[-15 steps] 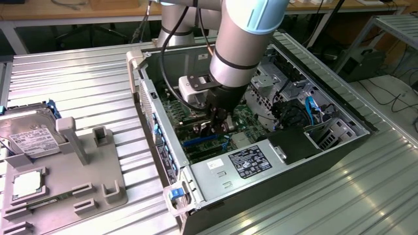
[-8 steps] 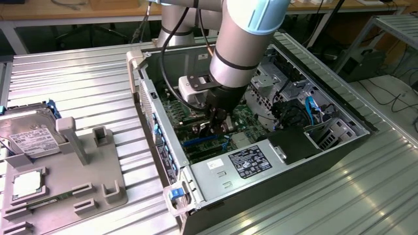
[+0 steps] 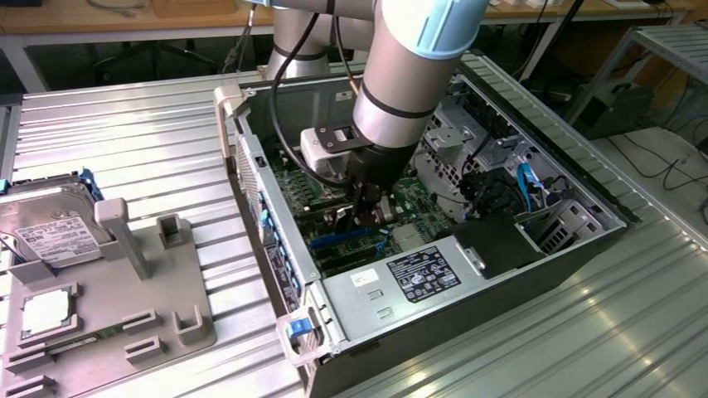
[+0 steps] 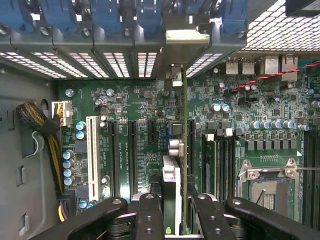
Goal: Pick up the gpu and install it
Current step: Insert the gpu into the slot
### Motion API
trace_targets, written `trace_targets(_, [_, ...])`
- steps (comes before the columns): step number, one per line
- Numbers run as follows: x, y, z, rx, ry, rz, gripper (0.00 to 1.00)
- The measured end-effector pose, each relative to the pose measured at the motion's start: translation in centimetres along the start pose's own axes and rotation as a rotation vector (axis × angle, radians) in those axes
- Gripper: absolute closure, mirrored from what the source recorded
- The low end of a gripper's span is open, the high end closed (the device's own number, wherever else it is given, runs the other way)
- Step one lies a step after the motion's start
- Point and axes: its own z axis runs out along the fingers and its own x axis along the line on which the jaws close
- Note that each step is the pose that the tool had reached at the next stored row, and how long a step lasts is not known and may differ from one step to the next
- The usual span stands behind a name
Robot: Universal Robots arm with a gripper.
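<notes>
Fig. | Gripper [image 3: 370, 214]: your pincer stands partly closed, clamped on the gpu [image 4: 184, 130] | gpu: held edge-on, upright above the motherboard [image 4: 125, 100] slots inside the computer case [image 3: 575, 191] | Bracket [image 4: 184, 37]: meets the case's rear slot openings.

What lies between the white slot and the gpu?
In the wrist view, three empty black slots lie on the motherboard between the white slot and the gpu.

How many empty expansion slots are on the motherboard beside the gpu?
4: one long white slot nearest the cable bundle, two long black slots, then a short black slot nearest the gpu. Others may hide behind it.
</notes>
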Motion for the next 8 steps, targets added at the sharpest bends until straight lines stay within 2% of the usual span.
trace_targets(8, [0.02,0.15,0.37,-0.0066,-0.0001,0.000,0.72])
